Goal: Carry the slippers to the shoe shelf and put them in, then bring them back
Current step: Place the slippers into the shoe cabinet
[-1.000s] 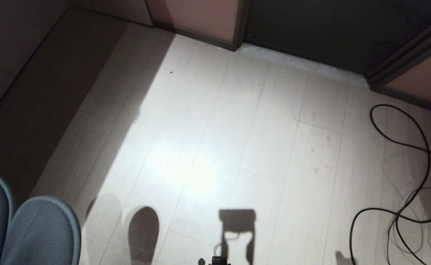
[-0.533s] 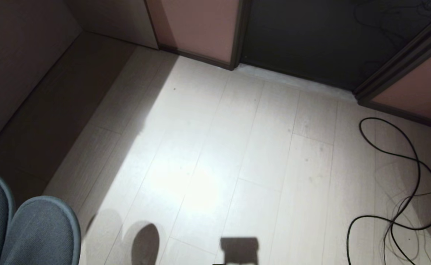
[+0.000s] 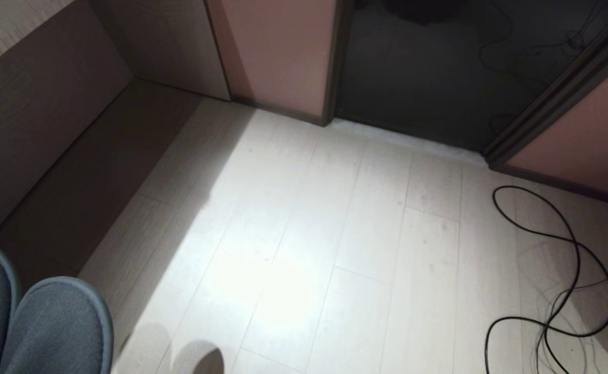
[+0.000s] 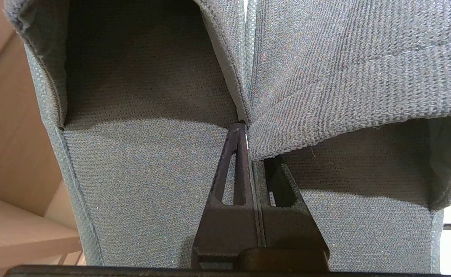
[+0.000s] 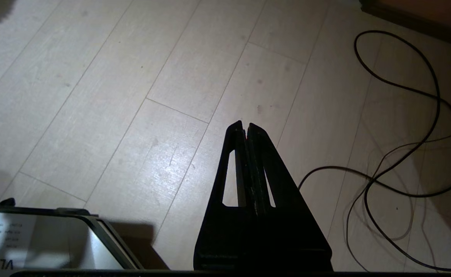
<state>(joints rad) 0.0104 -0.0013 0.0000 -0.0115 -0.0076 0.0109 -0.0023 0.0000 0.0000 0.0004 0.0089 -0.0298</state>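
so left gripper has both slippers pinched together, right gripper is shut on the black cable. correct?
Not quite. The right gripper is shut but empty: the right wrist view shows it above bare floor, with the black cable lying apart from it. The rest holds: the left gripper has both slippers pinched together.

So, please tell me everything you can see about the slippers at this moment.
The slippers are a pair in dark blue-grey knitted fabric, backless with closed toes and soft open mouths. They sit side by side, inner edges pressed together. The left gripper is shut on those two inner edges, pinching them between its black fingers, so the pair hangs from it above the floor. In the head view only the rounded toes show, at the lower left, edged with a lighter trim. Nothing else touches them.
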